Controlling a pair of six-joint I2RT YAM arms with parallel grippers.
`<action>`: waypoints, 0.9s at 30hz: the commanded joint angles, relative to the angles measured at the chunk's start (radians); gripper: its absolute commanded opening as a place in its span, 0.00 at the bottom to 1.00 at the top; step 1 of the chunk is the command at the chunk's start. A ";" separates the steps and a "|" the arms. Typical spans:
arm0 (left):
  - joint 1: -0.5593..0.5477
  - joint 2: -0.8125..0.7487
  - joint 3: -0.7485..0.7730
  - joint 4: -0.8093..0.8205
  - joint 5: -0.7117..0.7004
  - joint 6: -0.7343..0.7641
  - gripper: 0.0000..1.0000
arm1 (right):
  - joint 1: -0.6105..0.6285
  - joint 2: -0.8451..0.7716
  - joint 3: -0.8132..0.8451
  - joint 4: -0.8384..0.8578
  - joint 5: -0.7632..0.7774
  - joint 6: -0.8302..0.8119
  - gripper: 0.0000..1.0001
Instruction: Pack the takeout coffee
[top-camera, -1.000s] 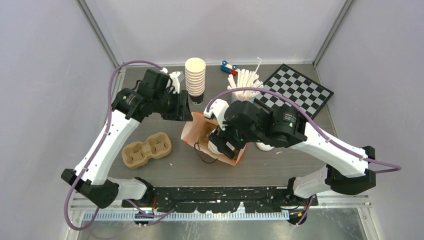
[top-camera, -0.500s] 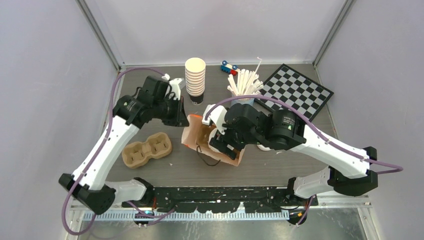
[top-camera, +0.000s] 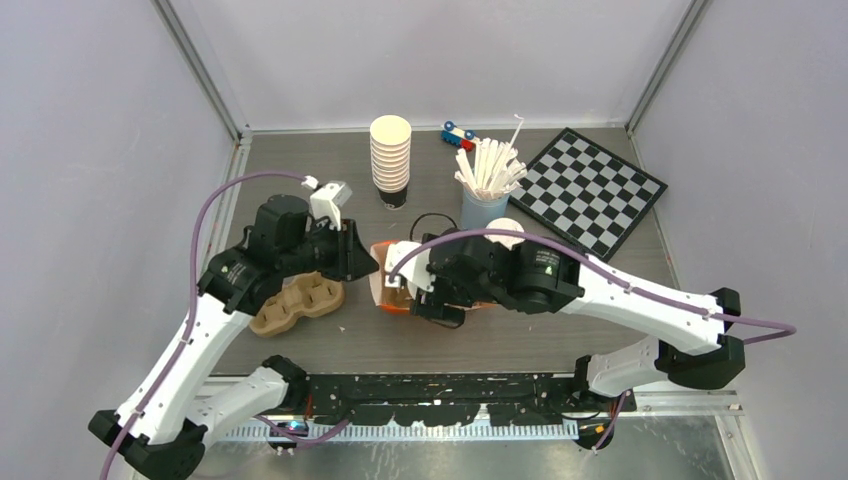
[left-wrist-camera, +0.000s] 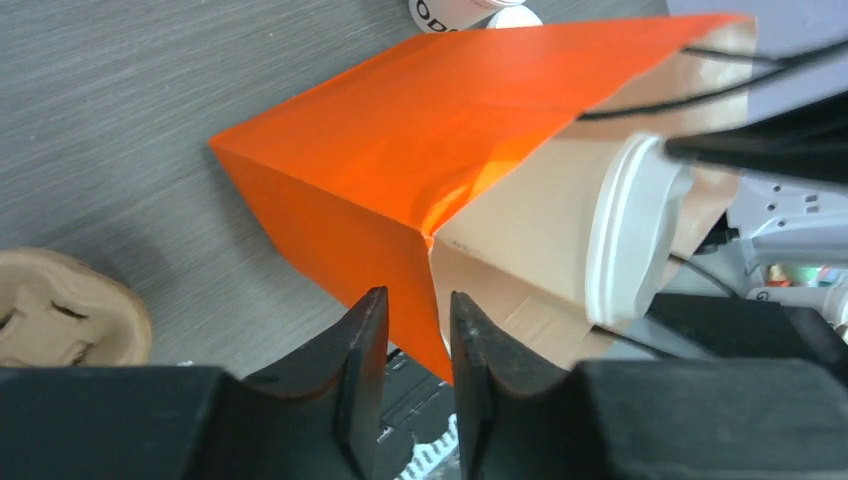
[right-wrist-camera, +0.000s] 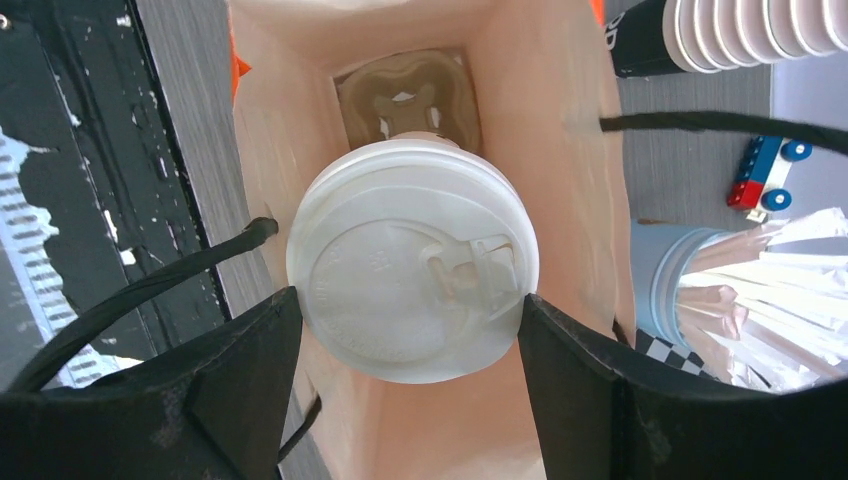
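The orange paper bag (top-camera: 384, 293) sits mid-table, tilted, with its mouth toward my right arm. My left gripper (top-camera: 368, 268) is slightly open around the bag's folded edge (left-wrist-camera: 425, 290); its fingertips (left-wrist-camera: 365, 325) don't pinch it. My right gripper (right-wrist-camera: 410, 330) is shut on a takeout coffee (right-wrist-camera: 405, 275); its fingers touch both sides of the white lid. That cup is inside the bag's mouth, above a cardboard carrier (right-wrist-camera: 405, 90) at the bag's bottom. Its lid shows side-on in the left wrist view (left-wrist-camera: 625, 240). A second lidded cup (top-camera: 505, 228) stands behind my right arm.
A cardboard cup carrier (top-camera: 297, 302) lies on the table left of the bag. At the back stand the stack of cream cups (top-camera: 390, 150), the light-blue cup of sticks (top-camera: 485, 185), a toy car (top-camera: 458, 135) and a chessboard (top-camera: 592, 185).
My left gripper has moved nearer, taking the bag's edge with it. The bag has tipped. My right gripper followed with the cup, which is now in the bag's mouth.
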 joint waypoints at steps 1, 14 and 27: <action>0.004 0.039 0.117 -0.102 -0.064 -0.055 0.43 | 0.069 0.003 -0.026 0.065 0.072 -0.055 0.71; 0.004 -0.060 0.054 -0.243 0.153 -0.195 0.62 | 0.181 -0.036 -0.168 0.150 0.267 0.004 0.70; 0.004 -0.116 -0.052 -0.211 0.154 -0.233 0.59 | 0.222 -0.046 -0.266 0.284 0.296 -0.024 0.71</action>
